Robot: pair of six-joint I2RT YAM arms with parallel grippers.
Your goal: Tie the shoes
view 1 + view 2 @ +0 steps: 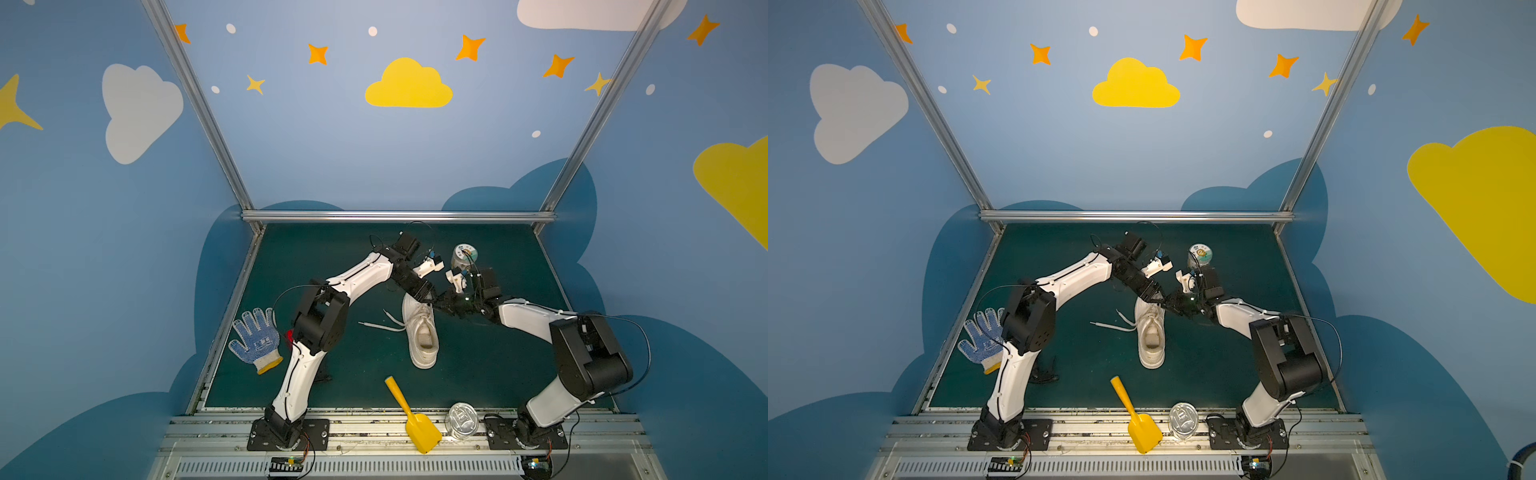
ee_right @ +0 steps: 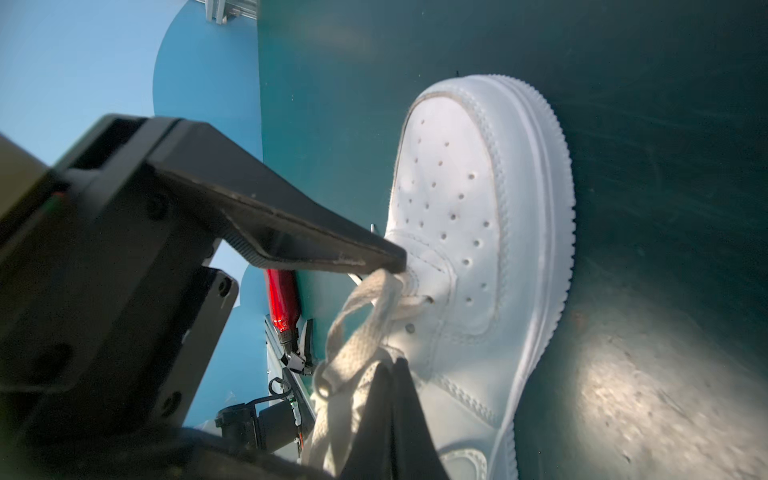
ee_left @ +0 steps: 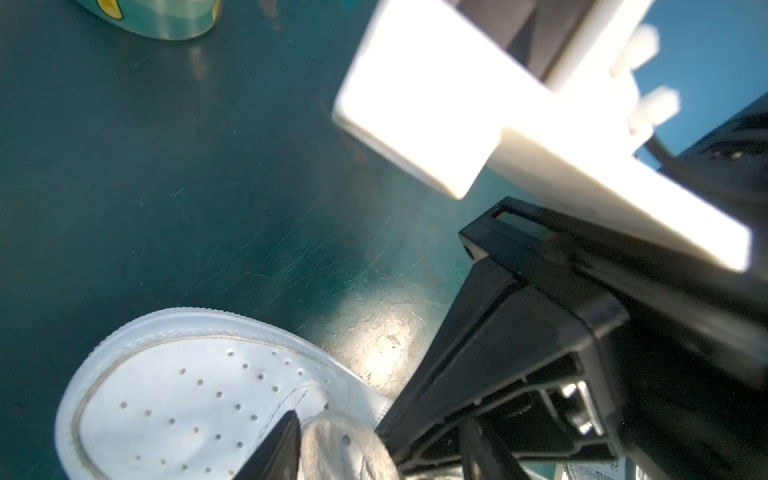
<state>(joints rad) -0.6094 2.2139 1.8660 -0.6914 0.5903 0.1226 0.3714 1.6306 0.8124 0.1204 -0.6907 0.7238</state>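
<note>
The right fingers (image 2: 401,424) are pinched shut on a loop of the laces (image 2: 357,307). The left fingers (image 2: 316,243) stand apart, with one tip touching the white sneaker (image 1: 424,336) at the toe end of its lacing. The sneaker sits upright mid-table, toe toward the back, its loose lace ends trailing to its left. The table (image 1: 478,365) is a scuffed dark green mat framed by aluminium rail (image 1: 399,216). A dotted glove (image 1: 255,338) lies at its left edge, a yellow scoop (image 1: 415,419) and a clear jar at the front, and a labelled can near the back. Blue walls (image 1: 374,158) painted with clouds and stars enclose three sides.
</note>
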